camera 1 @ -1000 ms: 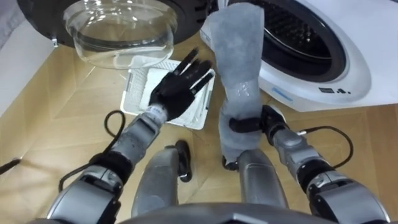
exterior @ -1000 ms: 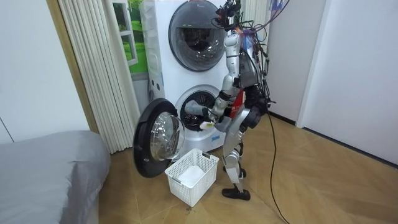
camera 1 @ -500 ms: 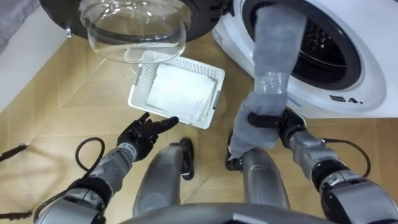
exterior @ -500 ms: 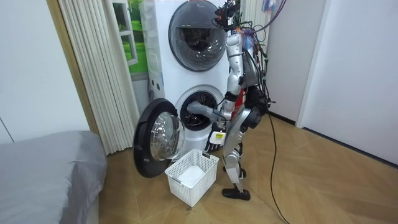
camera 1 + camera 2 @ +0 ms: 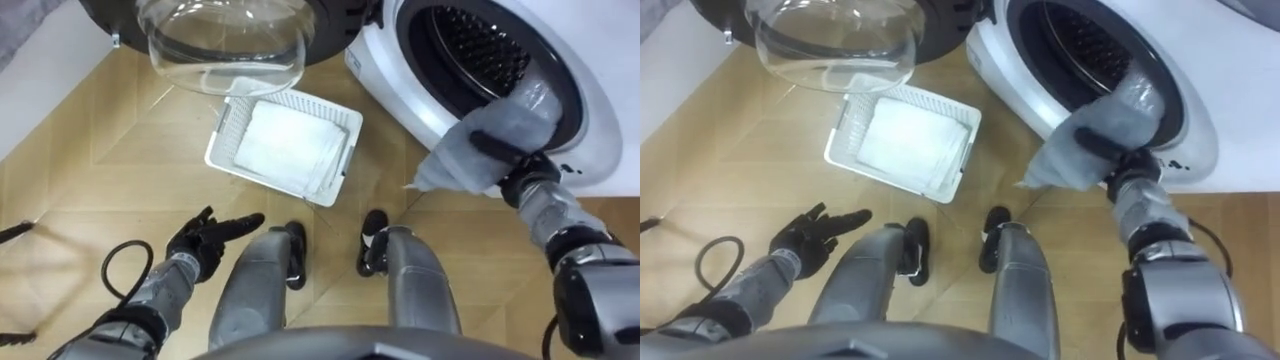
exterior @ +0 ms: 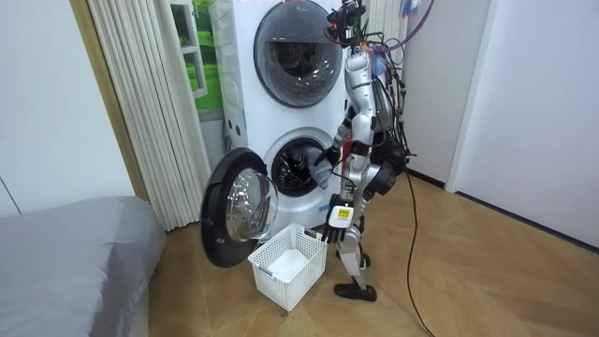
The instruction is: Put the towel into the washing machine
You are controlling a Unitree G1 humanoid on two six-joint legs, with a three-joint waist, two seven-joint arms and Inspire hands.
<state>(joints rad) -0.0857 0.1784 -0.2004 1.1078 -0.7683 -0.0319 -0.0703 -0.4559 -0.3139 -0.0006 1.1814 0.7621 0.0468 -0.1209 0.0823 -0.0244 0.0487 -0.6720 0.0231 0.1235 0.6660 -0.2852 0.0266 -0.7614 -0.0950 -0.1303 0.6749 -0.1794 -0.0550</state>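
Towel (image 5: 468, 165), grey and bunched up, sits at 3 o'clock in the left eye view. It lies across the lower edge of the round opening (image 5: 470, 45) of the washing machine (image 5: 395, 85). Its top end is at the mouth of the opening, and one corner points down over the white front. The right hand (image 5: 522, 168) holds it, with dark fingers wrapped around the middle of the cloth. The left hand (image 5: 205, 240) is low at 8 o'clock, over the wooden floor (image 5: 90, 170). Its fingers are spread out straight and it holds nothing. The door (image 5: 225, 40) of the machine stands open at 11 o'clock, and its glass bowl faces sideways. A white basket (image 5: 225, 130) sits on the floor near the middle of the view, just under the door, with a folded white cloth (image 5: 290, 150) inside it. In the room view the robot stands right in front of the lower machine, with the basket by its feet.
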